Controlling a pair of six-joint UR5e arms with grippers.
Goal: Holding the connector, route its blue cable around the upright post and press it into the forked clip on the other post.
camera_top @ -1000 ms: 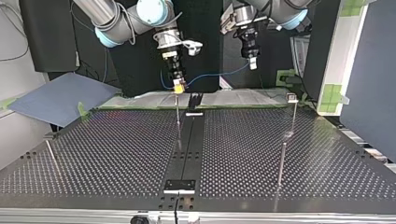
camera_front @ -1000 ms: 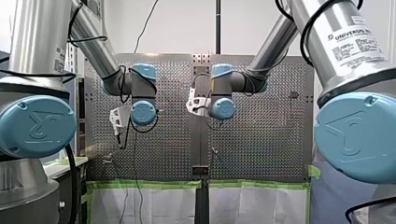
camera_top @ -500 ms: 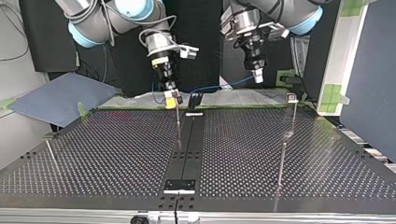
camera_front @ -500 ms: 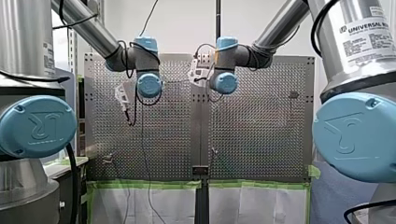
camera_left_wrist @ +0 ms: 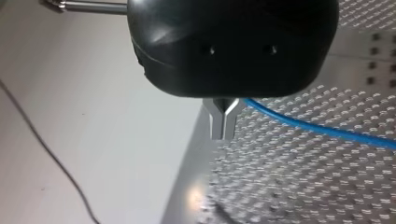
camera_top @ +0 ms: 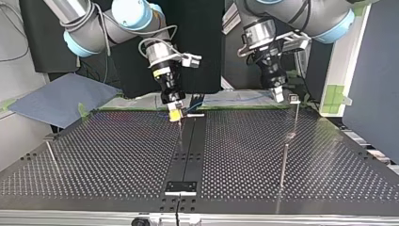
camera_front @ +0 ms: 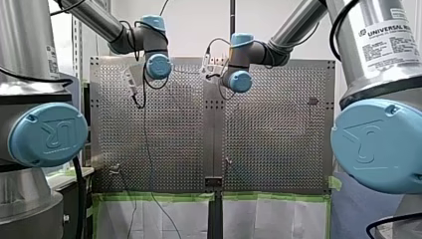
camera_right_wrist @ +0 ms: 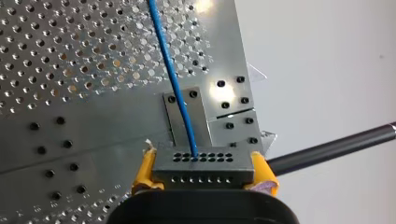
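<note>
Perforated metal is forming the table (camera_top: 103, 155), which is filling the top view's lower half. Over its 12 o'clock edge my right tool (camera_top: 175, 115) is pinching the grey connector (camera_right_wrist: 203, 164) between yellow pads (camera_right_wrist: 145, 170), with a thin upright post (camera_top: 180, 129) standing at its 6 o'clock. The blue cable (camera_right_wrist: 173, 79) is running from the connector towards 3 o'clock in the top view, reaching my left tool (camera_top: 278, 96). That tool's metal fingers (camera_left_wrist: 223, 122) are pressing together; whether they are gripping the cable I cannot tell. The forked clip (camera_top: 294, 98) is sitting on its post just at that tool's 3 o'clock.
</note>
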